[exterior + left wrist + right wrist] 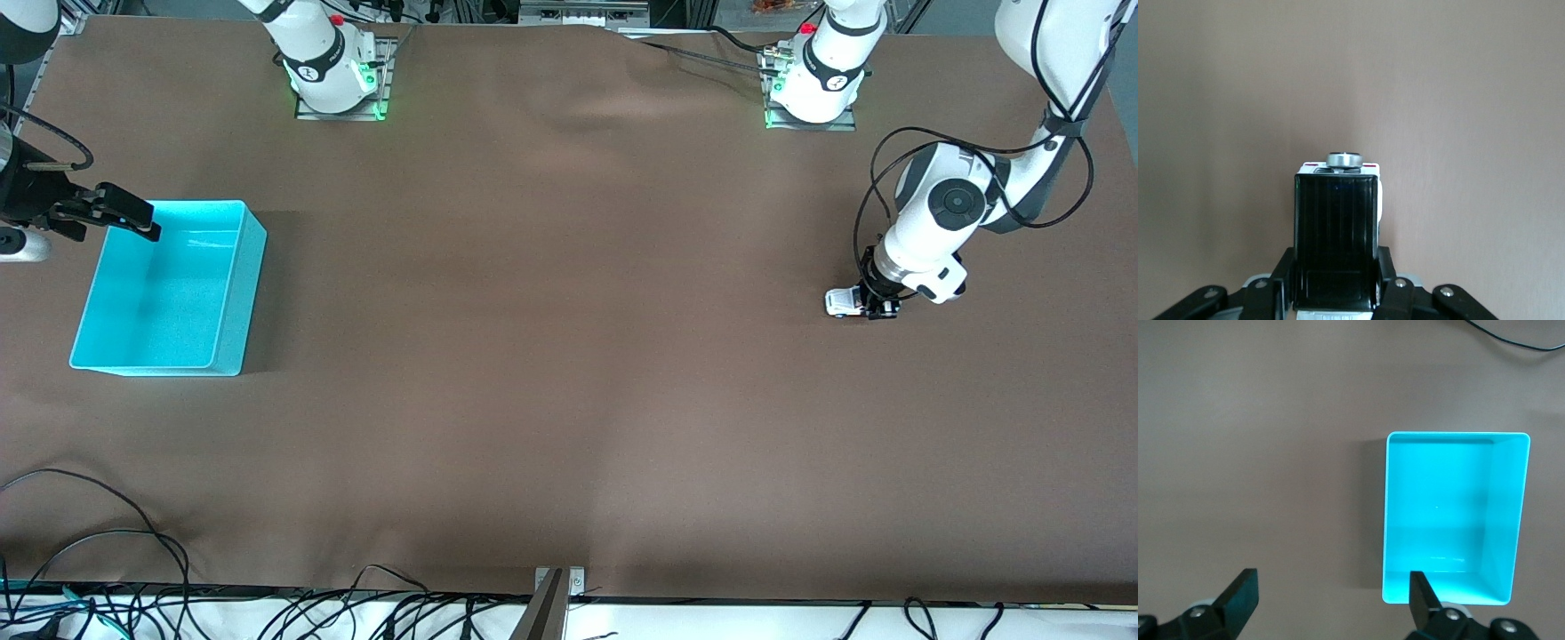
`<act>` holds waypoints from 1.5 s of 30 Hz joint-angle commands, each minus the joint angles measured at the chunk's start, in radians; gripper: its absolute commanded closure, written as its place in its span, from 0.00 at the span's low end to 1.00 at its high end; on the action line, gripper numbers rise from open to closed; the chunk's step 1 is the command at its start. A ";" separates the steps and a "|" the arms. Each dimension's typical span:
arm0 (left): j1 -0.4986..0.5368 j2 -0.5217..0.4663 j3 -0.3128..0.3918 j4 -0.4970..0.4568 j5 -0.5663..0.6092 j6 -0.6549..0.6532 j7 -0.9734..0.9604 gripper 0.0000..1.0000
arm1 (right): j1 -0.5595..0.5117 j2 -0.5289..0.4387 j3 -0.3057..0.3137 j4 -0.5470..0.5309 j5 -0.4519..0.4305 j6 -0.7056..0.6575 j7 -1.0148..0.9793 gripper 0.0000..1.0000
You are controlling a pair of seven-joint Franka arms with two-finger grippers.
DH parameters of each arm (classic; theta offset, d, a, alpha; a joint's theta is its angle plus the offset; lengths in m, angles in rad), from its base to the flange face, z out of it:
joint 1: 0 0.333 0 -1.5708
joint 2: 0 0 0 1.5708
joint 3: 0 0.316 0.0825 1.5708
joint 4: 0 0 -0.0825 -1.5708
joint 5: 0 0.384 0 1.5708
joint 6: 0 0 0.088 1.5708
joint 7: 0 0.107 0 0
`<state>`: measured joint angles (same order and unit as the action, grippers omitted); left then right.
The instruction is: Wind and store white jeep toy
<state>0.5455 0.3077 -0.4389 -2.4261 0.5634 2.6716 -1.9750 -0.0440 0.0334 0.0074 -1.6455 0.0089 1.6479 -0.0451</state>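
Note:
The white jeep toy (840,302) with its black roof (1336,227) is down at the brown table, toward the left arm's end. My left gripper (876,307) is shut on its sides, one black finger on each flank (1336,283). A silver spare wheel (1344,160) shows at the toy's end away from the wrist. The turquoise bin (242,293) stands empty at the right arm's end. My right gripper (133,218) hangs open over the bin's edge nearest the table's end and holds nothing. In the right wrist view the bin (1451,507) lies past the open gripper (1331,593).
Brown cloth covers the whole table (569,356). Black cables (107,569) lie along the edge nearest the front camera. A metal bracket (556,600) sits at the middle of that edge. The two arm bases (338,80) (813,89) stand at the edge farthest from the front camera.

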 commanded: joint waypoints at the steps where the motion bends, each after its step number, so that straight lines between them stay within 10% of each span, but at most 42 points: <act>1: 0.051 0.137 0.019 0.039 0.110 0.050 -0.007 0.83 | -0.005 0.003 0.005 0.019 -0.004 -0.005 -0.004 0.00; 3: 0.056 0.142 0.019 0.041 0.119 0.050 -0.005 0.64 | -0.005 0.003 0.005 0.019 -0.004 -0.005 -0.004 0.00; 6: 0.057 0.142 0.019 0.047 0.125 0.050 0.005 0.00 | -0.005 0.003 0.005 0.019 -0.004 -0.005 -0.004 0.00; 29: 0.060 -0.016 -0.058 0.147 0.112 -0.232 0.033 0.00 | -0.005 0.003 0.005 0.021 -0.003 -0.008 -0.006 0.00; 45: 0.057 -0.035 -0.127 0.485 -0.125 -0.610 0.433 0.00 | -0.005 0.003 0.005 0.019 -0.003 -0.008 -0.006 0.00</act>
<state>0.5990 0.2766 -0.5605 -2.0315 0.5078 2.1529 -1.6811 -0.0441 0.0333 0.0075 -1.6455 0.0089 1.6479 -0.0451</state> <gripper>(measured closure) 0.000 0.000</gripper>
